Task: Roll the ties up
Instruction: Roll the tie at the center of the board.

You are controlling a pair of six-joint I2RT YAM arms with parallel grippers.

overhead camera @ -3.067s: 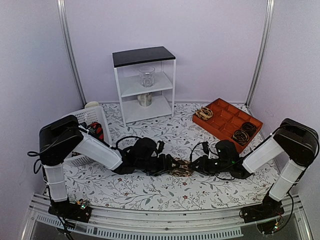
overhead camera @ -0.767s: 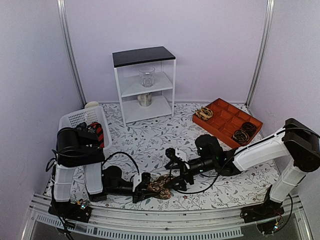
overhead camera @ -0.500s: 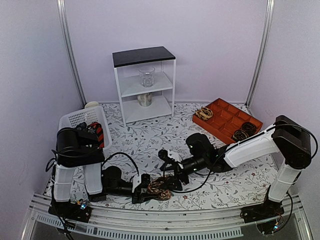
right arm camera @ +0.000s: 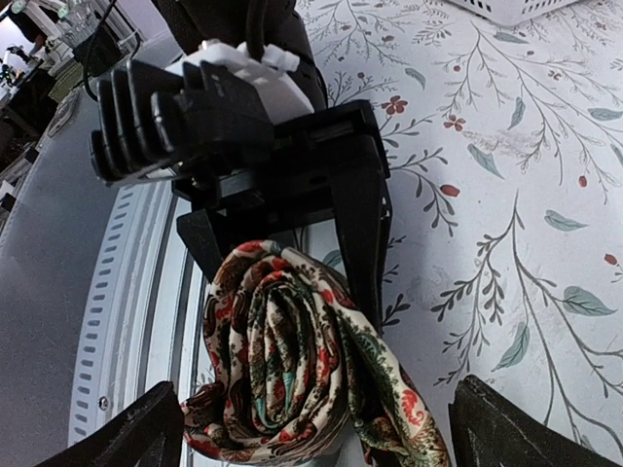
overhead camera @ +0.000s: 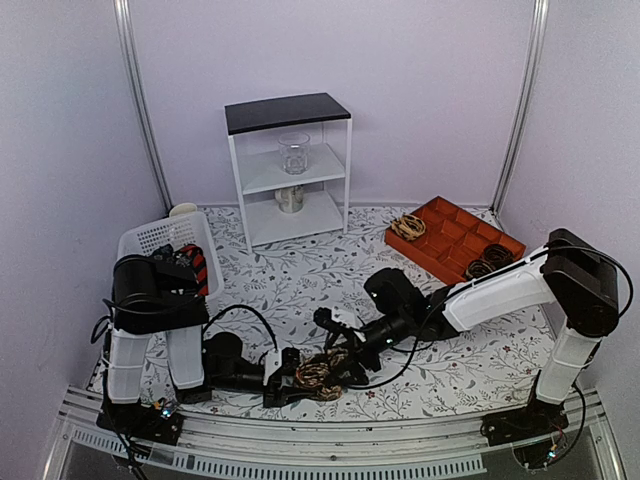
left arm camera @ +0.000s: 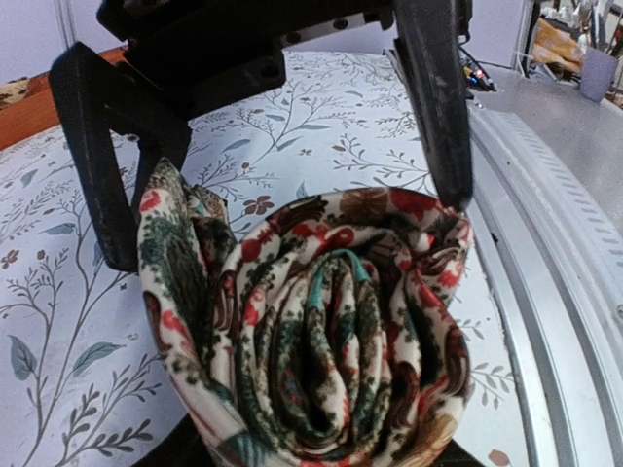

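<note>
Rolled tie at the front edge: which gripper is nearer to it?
Left. The left gripper clamps the rolled tie between its fingers; the right gripper faces it, open, not gripping it.

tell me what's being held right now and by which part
The left gripper holds the rolled brown-and-red floral fabric tie, jaws clamped on opposite outer sides of the coil. The right gripper is open near it, holding nothing.
</note>
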